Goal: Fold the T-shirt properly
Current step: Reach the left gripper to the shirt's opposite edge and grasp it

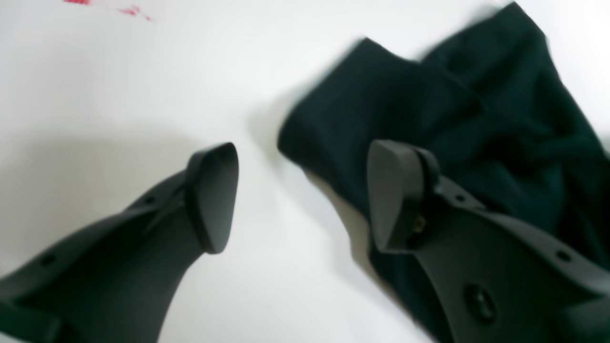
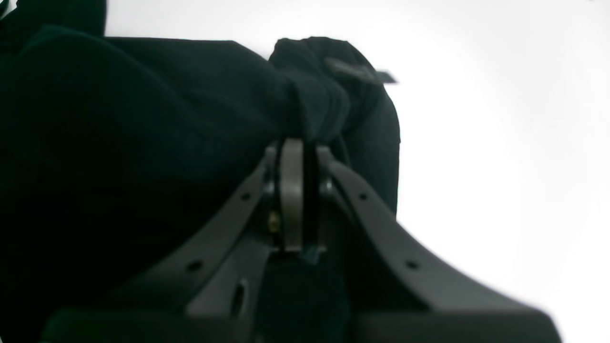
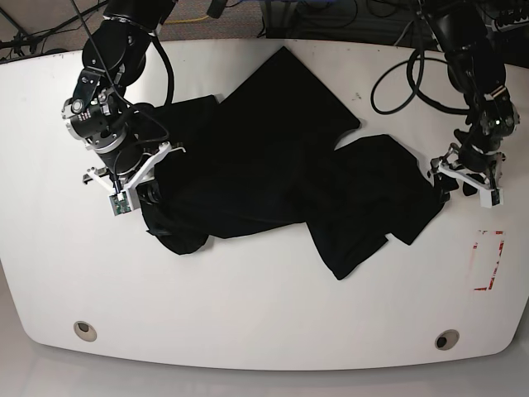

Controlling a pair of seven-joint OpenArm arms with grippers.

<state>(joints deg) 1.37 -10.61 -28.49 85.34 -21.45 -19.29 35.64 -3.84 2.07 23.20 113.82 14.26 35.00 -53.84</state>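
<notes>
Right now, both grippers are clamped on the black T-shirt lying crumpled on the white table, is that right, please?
Not quite: only the right gripper is clamped on the T-shirt. The left wrist view shows the left gripper open, holding nothing, with the cloth beside it. The shirt does lie crumpled on the white table.

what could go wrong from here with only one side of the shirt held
1. The right gripper is shut on a bunched wad of the T-shirt, so pulling may drag several layers and deepen the wrinkles.
2. The left gripper is open with nothing between its jaws, one finger over the cloth edge; a blind close could catch only a thin fold or miss.
3. The shirt lies crumpled and skewed across the table, so folding now would likely come out crooked.
</notes>
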